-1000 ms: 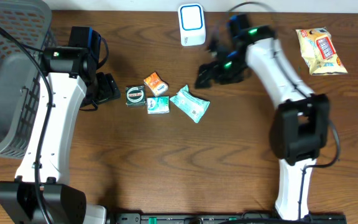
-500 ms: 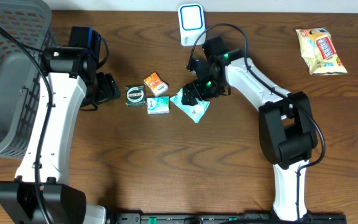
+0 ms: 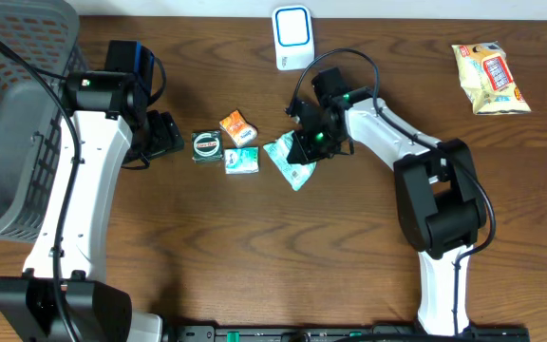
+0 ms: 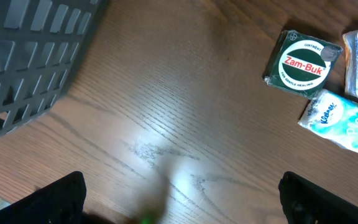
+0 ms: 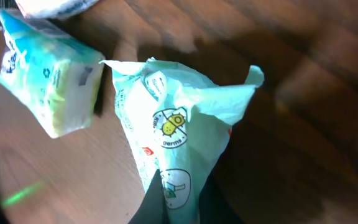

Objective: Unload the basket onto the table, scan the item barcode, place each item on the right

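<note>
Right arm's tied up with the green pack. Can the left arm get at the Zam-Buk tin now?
Probably yes: the left gripper is open, and only bare table lies between it and the Zam-Buk tin; the tissue pack sits on its far side.

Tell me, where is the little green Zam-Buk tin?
In the overhead view the Zam-Buk tin sits left of centre, just right of the left gripper, with the orange packet and tissue pack beside it.
</note>
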`<control>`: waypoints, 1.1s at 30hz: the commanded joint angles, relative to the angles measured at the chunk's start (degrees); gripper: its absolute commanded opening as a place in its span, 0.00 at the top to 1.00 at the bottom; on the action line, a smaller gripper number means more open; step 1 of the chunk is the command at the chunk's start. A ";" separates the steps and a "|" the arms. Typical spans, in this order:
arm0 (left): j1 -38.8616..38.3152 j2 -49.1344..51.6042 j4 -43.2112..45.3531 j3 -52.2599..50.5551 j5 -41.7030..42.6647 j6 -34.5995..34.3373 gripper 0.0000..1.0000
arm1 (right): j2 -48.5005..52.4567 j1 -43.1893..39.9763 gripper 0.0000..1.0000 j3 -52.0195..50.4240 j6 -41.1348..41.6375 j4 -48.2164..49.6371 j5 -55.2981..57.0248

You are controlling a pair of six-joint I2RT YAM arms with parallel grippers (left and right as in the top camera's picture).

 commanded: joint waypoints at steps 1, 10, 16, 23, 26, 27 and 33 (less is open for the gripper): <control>0.20 0.37 -0.24 -0.13 -0.50 -0.33 0.02 | -2.62 -1.75 0.99 -0.15 1.03 -1.46 -3.08; 0.20 0.37 -0.24 -0.13 -0.50 -0.33 0.02 | -15.58 -7.78 0.99 -0.15 3.67 0.17 -9.16; 0.20 0.37 -0.24 -0.13 -0.50 -0.33 0.02 | -24.65 -8.22 0.99 -0.15 3.56 5.86 -11.02; 0.20 0.37 -0.24 -0.13 -0.50 -0.35 0.03 | -27.36 -6.80 0.99 -0.17 3.61 8.04 -12.61; 0.20 0.37 -0.24 -0.13 -0.50 -0.33 0.02 | -27.30 -6.60 0.99 -0.22 3.72 8.11 -14.05; 0.20 0.37 -0.24 -0.13 -0.50 -0.35 0.02 | -27.30 -6.60 0.99 -0.22 3.93 8.11 -14.47; 0.20 0.37 -0.24 -0.13 -0.50 -0.33 0.02 | -27.30 -6.60 0.99 -0.22 6.21 8.11 -14.49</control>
